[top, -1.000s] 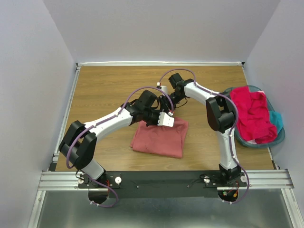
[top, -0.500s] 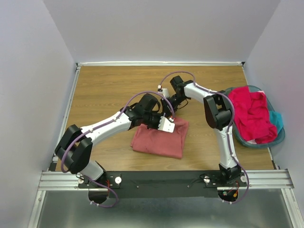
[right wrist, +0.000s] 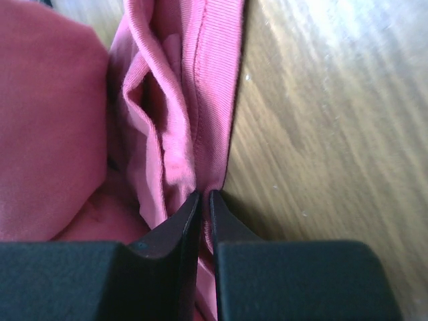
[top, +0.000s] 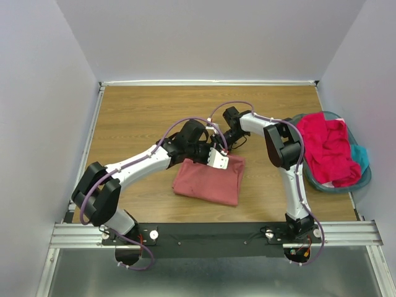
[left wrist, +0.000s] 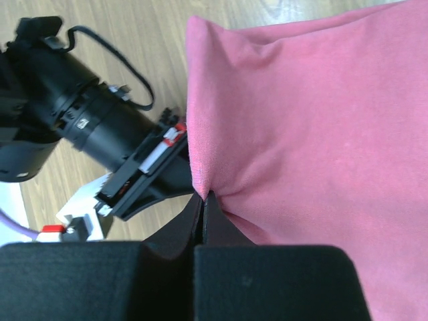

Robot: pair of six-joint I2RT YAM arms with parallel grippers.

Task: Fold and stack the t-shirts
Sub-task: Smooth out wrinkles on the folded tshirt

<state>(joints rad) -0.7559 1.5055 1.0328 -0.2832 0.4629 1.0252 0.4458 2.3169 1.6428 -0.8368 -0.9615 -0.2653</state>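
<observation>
Wood tabletop (top: pixel 136 117): left claw (left wrist: pixel 202 200), right claw (right wrist: pixel 204 197) clenched on salmon-pink t-shirt (top: pixel 207 180) far edge.

1. Wood-grain surface (top: pixel 136 117) spreads on every side of the fingers (left wrist: pixel 179 232).
2. Folded salmon-pink t-shirt (top: pixel 207 182) lies on it, far edge at the fingers and partly lifted.
3. Teal basket (top: pixel 366 178) stands well right of them.

Before my bases:
- table (top: pixel 142 111): under everything listed.
- folded t-shirt (top: pixel 207 179): on the table, near its middle, far edge partly lifted.
- my left gripper (left wrist: pixel 202 200), my right gripper (right wrist: pixel 200 197): both at that shirt's far edge, the right one just behind the left.
- basket (top: pixel 365 176): at the table's right edge, well apart from the folded t-shirt.
- heaped t-shirts (top: pixel 328 151): in the basket, overhanging its rim.
</observation>
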